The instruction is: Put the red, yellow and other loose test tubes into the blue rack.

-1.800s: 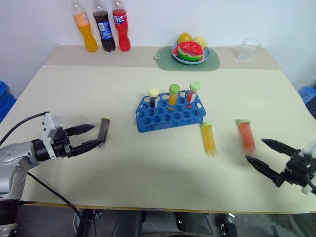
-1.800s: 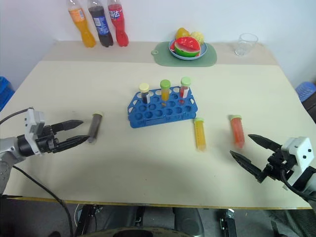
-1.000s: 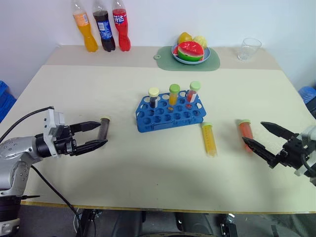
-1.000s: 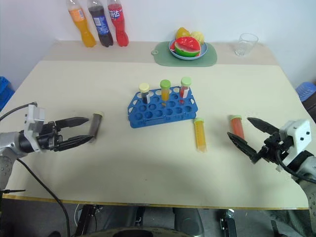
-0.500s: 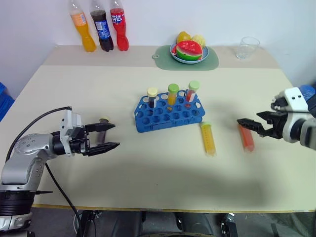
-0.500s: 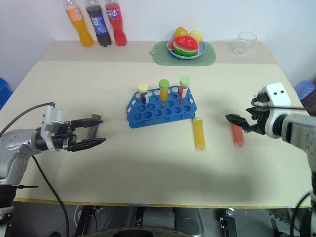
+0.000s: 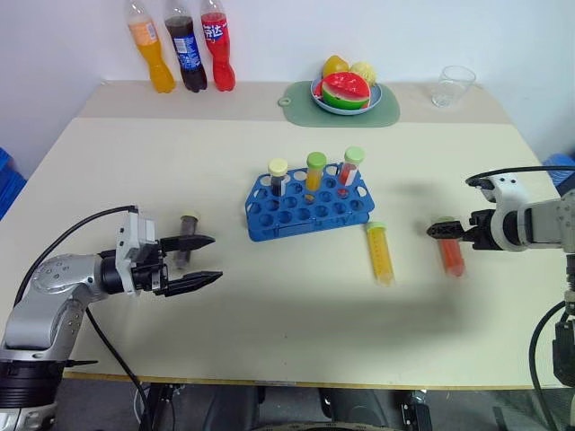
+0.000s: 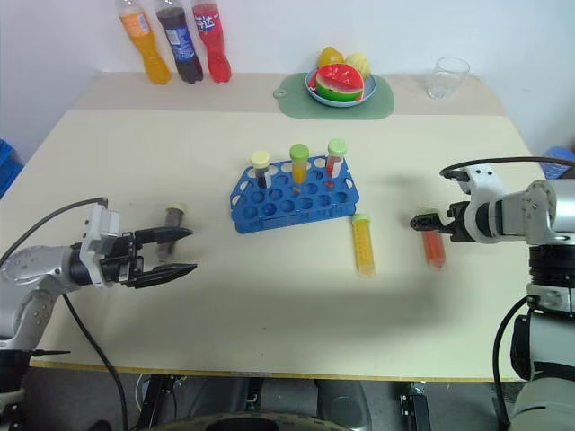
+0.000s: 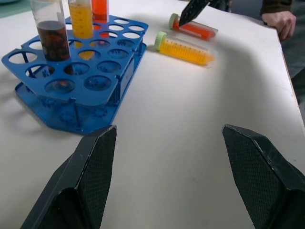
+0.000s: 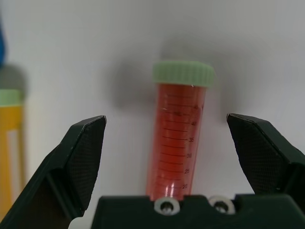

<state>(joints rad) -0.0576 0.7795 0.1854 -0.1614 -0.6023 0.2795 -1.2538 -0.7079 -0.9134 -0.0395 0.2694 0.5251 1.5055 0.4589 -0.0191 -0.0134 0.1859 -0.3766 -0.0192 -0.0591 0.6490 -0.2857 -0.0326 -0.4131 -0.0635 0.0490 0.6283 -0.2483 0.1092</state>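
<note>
1. Blue plastic rack (image 7: 310,205), seen from the head views, sits mid-bench with three capped tubes upright in its back row. The loose red-orange tube with the pale green cap (image 7: 448,248) lies on the cream bench (image 7: 287,305) to its right, the yellow-orange tube (image 7: 380,251) lies between them, and the dark brown tube (image 7: 186,238) lies to its left. Your right claw (image 7: 437,230) is over the red tube's cap end; your left claw (image 7: 203,259) has its fingers apart, with the brown tube just behind them.

2. Left wrist view: both fingers stand wide with bare bench between them, so closing now would likely catch nothing. A person's hand (image 9: 279,21) rests at the right-hand bench edge; keep clear of it.

3. Right wrist view: the fingers are spread wide either side of the red tube (image 10: 177,138), which lies along the claw's own line. Closing near the cap could, I judge, let the round tube roll or pivot out, or leave it hanging crooked for the rack hole.
</note>
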